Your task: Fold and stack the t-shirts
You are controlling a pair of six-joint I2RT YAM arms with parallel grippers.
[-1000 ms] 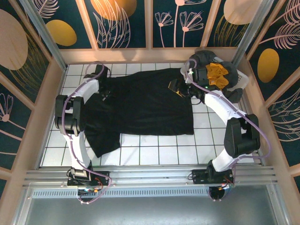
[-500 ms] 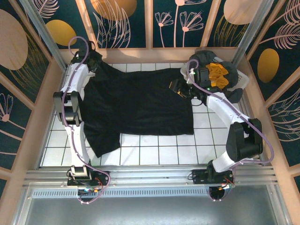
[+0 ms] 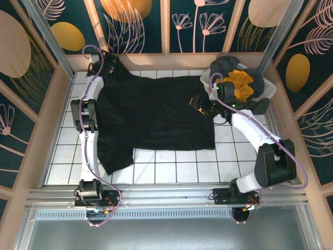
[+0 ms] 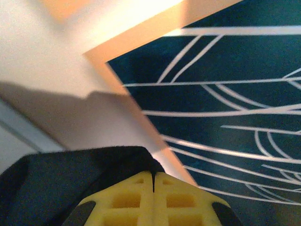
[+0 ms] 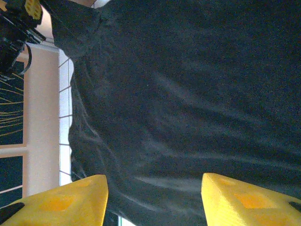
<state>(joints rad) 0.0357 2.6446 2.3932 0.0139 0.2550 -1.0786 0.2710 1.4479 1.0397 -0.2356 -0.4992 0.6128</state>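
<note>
A large black t-shirt [image 3: 156, 114] lies spread over the white tiled table [image 3: 177, 166]. One of its corners is pulled up toward the far left corner. There my left gripper [image 3: 106, 58] is shut on the black cloth. In the left wrist view its yellow fingers [image 4: 127, 200] meet at the left gripper [image 4: 153, 175], with black t-shirt fabric [image 4: 66, 181] pinched between them. My right gripper [image 3: 200, 102] hovers open over the shirt's right edge. In the right wrist view the right gripper [image 5: 155, 197] stands wide apart above the black t-shirt [image 5: 188, 94], holding nothing.
A white lattice basket [image 3: 268, 88] at the back right holds a mustard-yellow shirt [image 3: 242, 82] and a dark grey shirt [image 3: 226, 65]. Wooden walls [image 3: 57, 99] enclose the table. Bare tiles [image 3: 171, 169] show along the near side, in front of the shirt.
My left gripper rose from the shirt's left part and carried its corner to the far left corner, stretching the cloth. The right gripper shifted slightly near the shirt's right edge and stays open.
</note>
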